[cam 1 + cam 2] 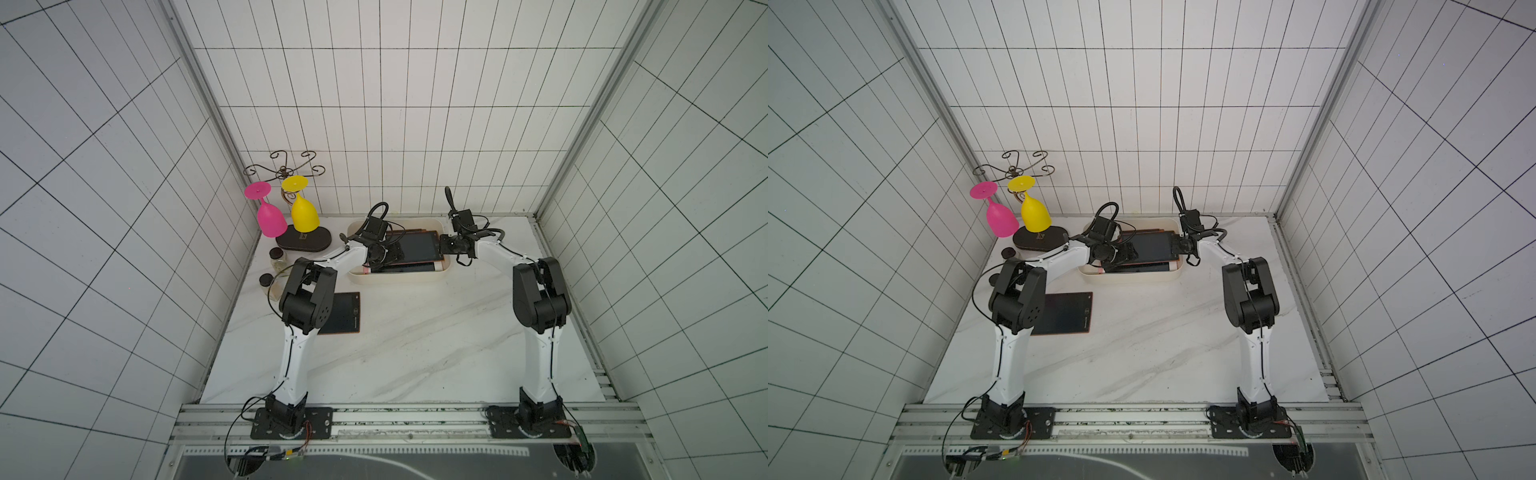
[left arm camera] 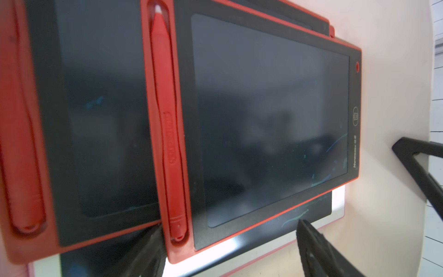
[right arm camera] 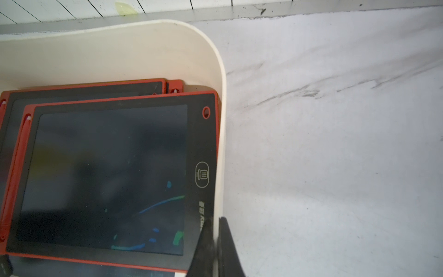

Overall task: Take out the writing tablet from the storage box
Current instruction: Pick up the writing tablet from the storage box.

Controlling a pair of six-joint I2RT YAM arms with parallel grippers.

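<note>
Several red-framed dark tablets [image 2: 271,115]; left end effector [image 2: 227,239] apart, right end effector [image 3: 217,226] clamps box [image 3: 221,120] wall.

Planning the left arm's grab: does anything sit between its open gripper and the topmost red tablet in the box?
Nothing visible does. The topmost tablet lies bare on the stack, with the left gripper open at its edge. The right gripper clamps the storage box wall, off to one side.
</note>
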